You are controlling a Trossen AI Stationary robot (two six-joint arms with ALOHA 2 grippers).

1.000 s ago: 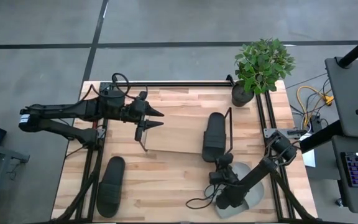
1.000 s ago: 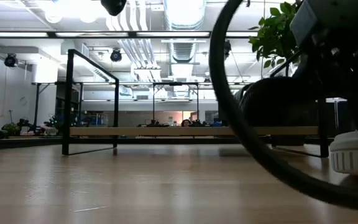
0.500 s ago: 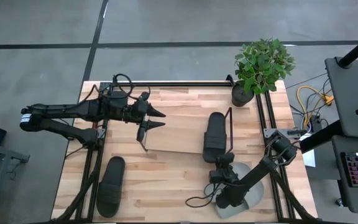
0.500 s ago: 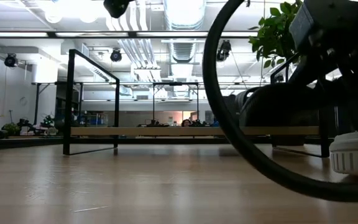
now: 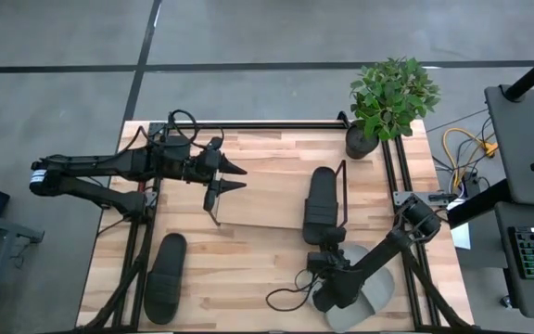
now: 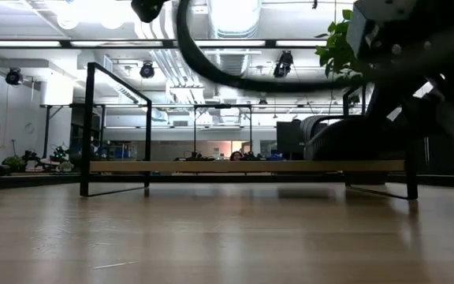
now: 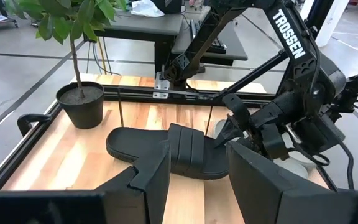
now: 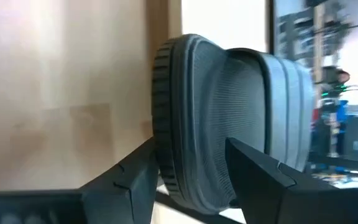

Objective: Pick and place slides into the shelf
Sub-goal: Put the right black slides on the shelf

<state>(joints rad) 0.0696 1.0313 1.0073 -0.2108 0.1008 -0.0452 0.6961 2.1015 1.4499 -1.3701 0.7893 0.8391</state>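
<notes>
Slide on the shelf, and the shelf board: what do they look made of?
The black slide looks like matte moulded foam or rubber: dull, one piece, ribbed strap. The shelf board looks like light wood with visible grain, satin finish; its end frames look like thin black-painted metal.

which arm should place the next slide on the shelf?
Right, probably. Its tool is at the near end of the black slide on the shelf, fingers either side of it in the wrist view, and the grey slides lie below that arm. The left tool hovers open and empty over the shelf.
</notes>
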